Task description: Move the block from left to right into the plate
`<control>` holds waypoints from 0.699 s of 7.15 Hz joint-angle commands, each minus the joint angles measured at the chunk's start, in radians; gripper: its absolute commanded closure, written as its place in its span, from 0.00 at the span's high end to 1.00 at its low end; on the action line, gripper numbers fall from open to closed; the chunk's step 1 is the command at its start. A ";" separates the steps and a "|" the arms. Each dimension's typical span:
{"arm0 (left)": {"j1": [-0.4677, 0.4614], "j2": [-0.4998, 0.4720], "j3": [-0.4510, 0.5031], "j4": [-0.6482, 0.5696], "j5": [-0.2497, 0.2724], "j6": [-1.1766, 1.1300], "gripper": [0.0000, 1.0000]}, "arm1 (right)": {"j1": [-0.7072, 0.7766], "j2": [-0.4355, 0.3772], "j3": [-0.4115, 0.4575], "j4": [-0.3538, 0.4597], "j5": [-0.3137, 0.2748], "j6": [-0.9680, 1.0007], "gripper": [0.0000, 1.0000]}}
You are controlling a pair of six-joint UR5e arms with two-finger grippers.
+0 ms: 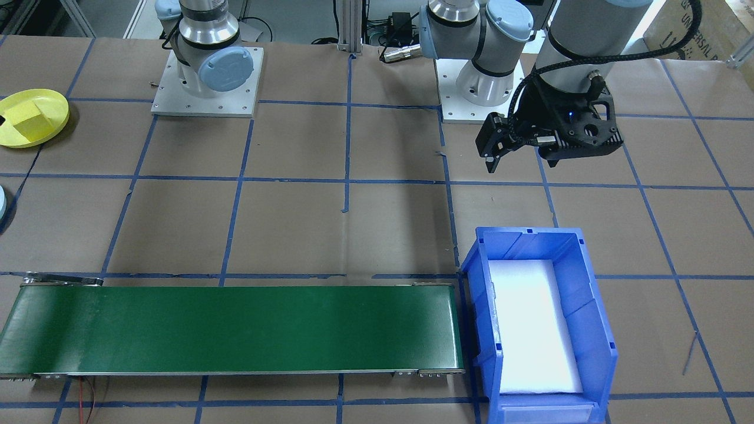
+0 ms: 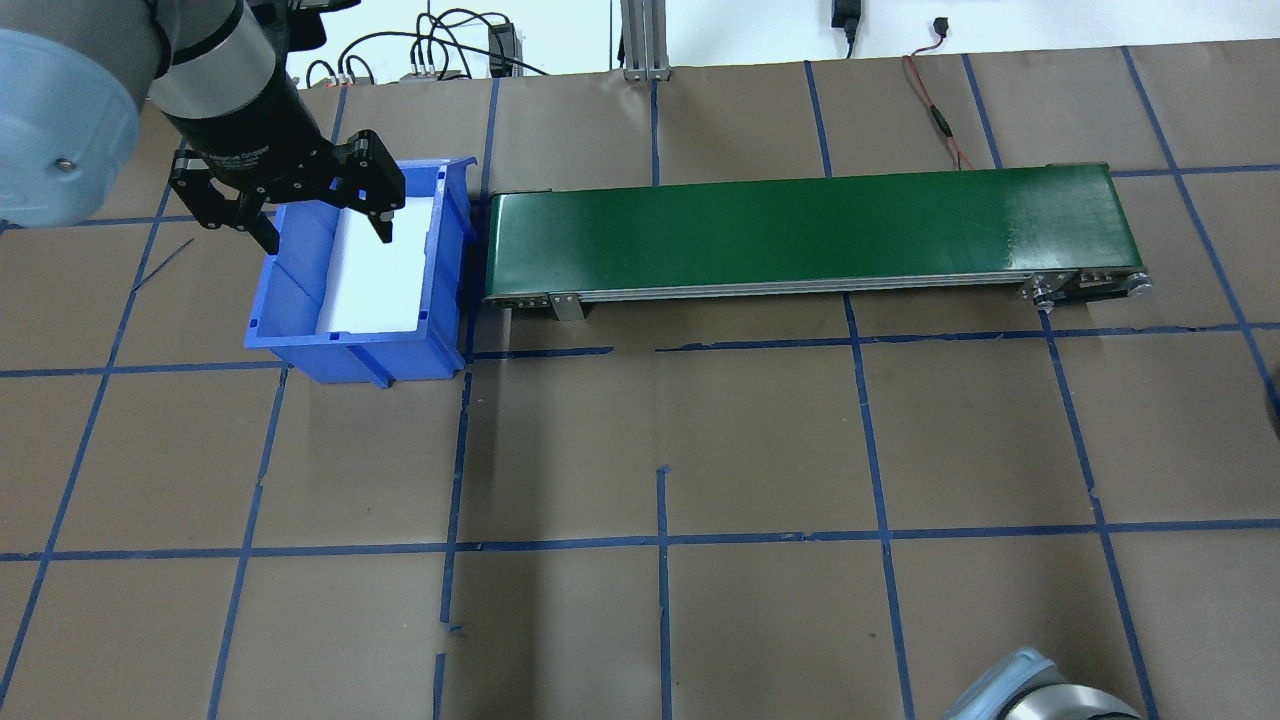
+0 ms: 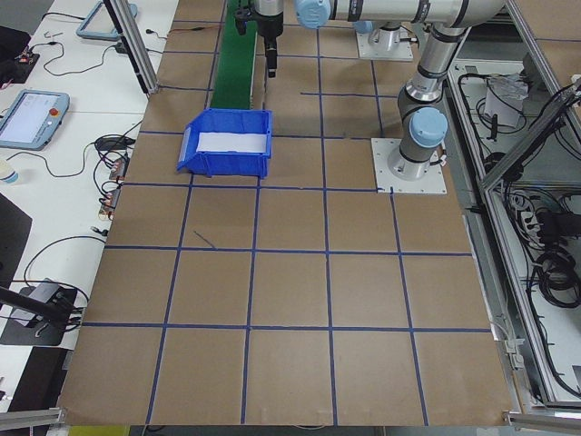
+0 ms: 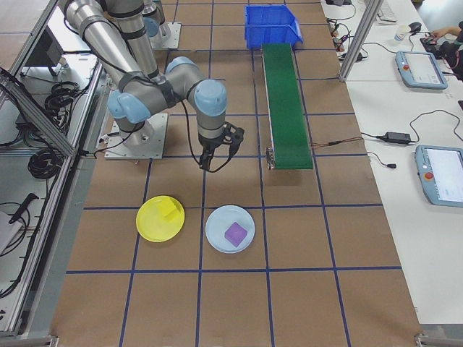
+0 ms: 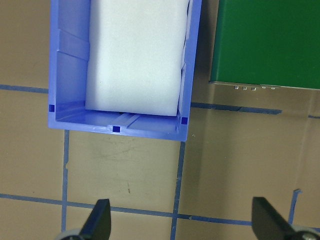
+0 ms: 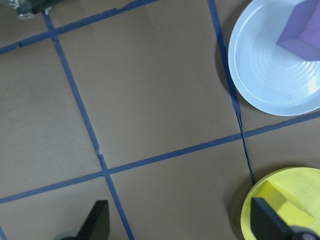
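Yellow block (image 4: 168, 210) is sitting in the yellow plate (image 4: 150, 228), a bit toward the plate's 1 o'clock edge in the exterior right view. The front-facing view shows the same pair at the far 9 o'clock edge of the tabletop (image 1: 377, 224). Right beside it, at its 3 o'clock in the exterior right view, there's a pale blue plate (image 4: 221, 238) with a purple block (image 4: 235, 233) resting in it. The two plates are near each other but not touching.

The right pincer (image 4: 215, 155) hangs over bare tabletop at about 12 o'clock from the plates in that view. Its wrist camera shows both fingertips (image 6: 97, 220) spread wide apart with nothing between them, and both plates are off toward 3 o'clock in that picture.

The left pincer (image 2: 310, 215) hovers near the blue bin (image 2: 440, 300), also spread wide and holding nothing. In the left wrist view the bin sits at 12 o'clock from the fingertips. The bin has a white foam pad (image 5: 135, 55) lining its floor.

The green conveyor belt (image 1: 235, 330) runs along the tabletop with one end just beside the bin. Blue tape lines (image 2: 660, 540) grid off the brown tabletop.
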 commanded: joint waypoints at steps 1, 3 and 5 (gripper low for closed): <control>0.000 0.000 -0.001 0.000 0.000 0.000 1.00 | 0.274 -0.029 -0.064 0.084 -0.034 0.284 1.00; -0.002 0.000 -0.003 0.000 0.000 0.000 1.00 | 0.454 -0.042 -0.081 0.110 -0.030 0.370 1.00; 0.000 0.000 -0.004 0.000 0.000 0.000 1.00 | 0.661 -0.011 -0.143 0.098 -0.027 0.513 1.00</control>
